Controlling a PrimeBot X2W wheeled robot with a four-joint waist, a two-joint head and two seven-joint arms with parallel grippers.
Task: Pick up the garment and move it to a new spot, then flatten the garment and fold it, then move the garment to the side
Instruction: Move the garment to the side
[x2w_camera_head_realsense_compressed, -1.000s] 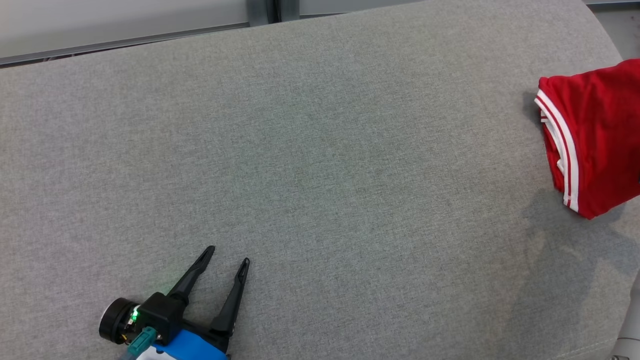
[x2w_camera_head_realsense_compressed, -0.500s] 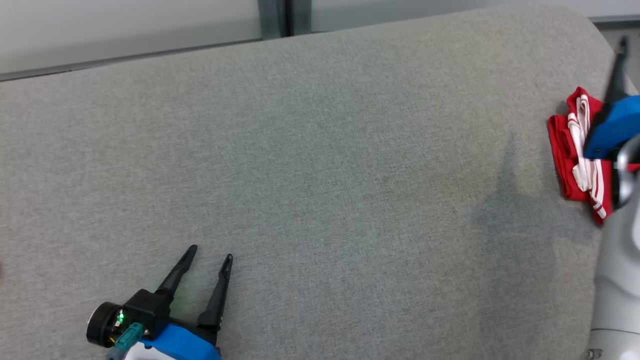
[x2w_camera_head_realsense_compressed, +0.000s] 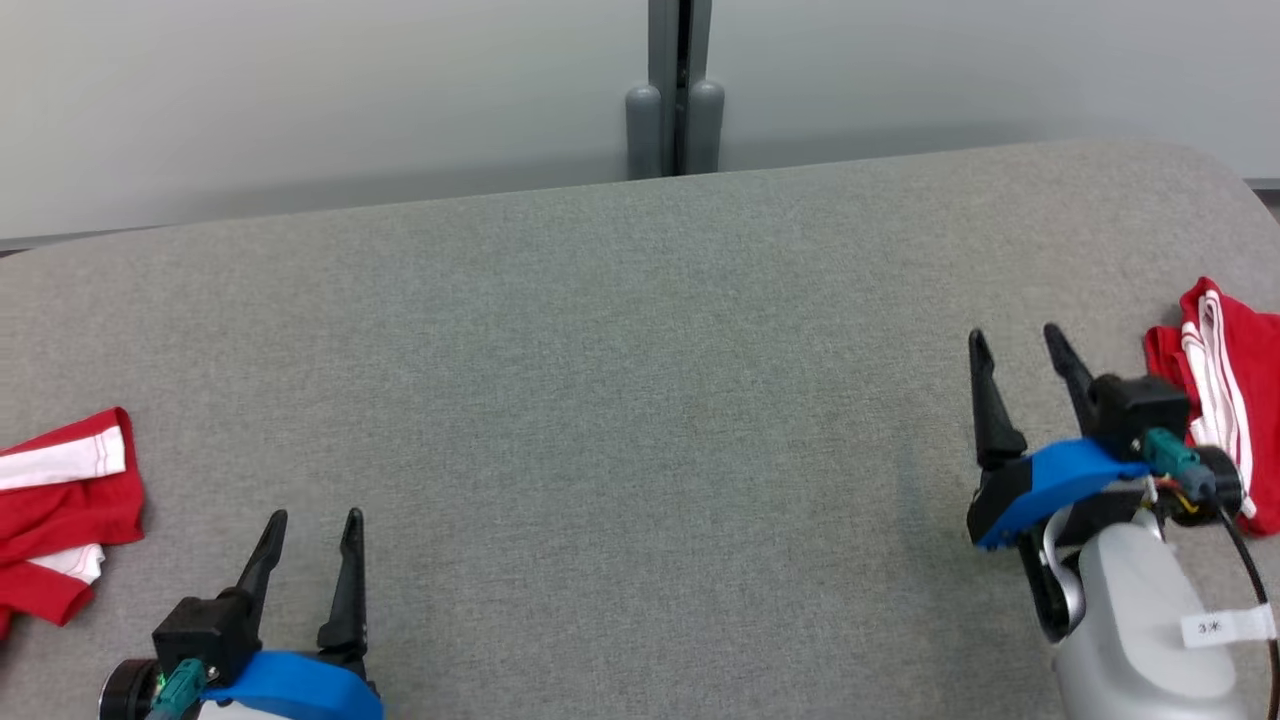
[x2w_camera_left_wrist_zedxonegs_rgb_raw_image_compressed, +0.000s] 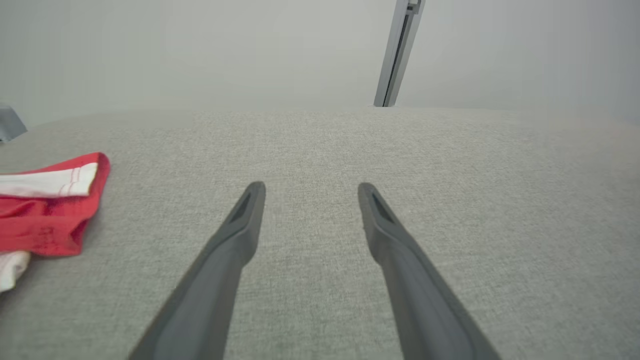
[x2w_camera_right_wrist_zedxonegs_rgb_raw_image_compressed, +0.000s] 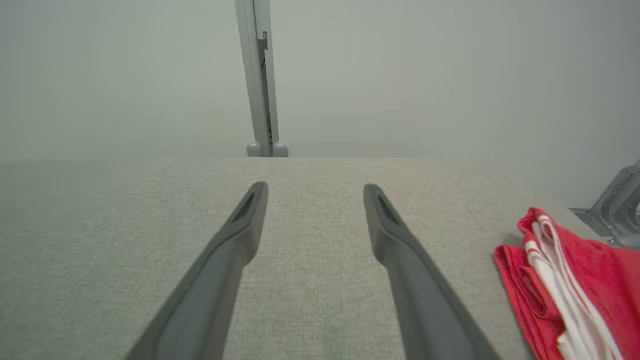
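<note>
Since a second ago my right gripper (x2w_camera_head_realsense_compressed: 1012, 335) let go, drew back; grey table (x2w_camera_head_realsense_compressed: 640, 420) beneath; folded red garment (x2w_camera_head_realsense_compressed: 1255, 400) just right of it, another red cloth (x2w_camera_head_realsense_compressed: 60, 500) left of my left gripper (x2w_camera_head_realsense_compressed: 315, 515); both jaws wide, empty

Garment (x2w_camera_head_realsense_compressed: 1258, 385) at right edge of table (x2w_camera_head_realsense_compressed: 600, 400), right claw (x2w_camera_head_realsense_compressed: 1012, 335) beside it, second garment (x2w_camera_head_realsense_compressed: 60, 500) left, near left claw (x2w_camera_head_realsense_compressed: 313, 517)

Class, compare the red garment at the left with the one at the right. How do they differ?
The left garment lies loose and rumpled, with broad white bands. The right garment is a compact folded bundle with thin white stripes. Both are red with white trim, lying on the grey surface.
</note>
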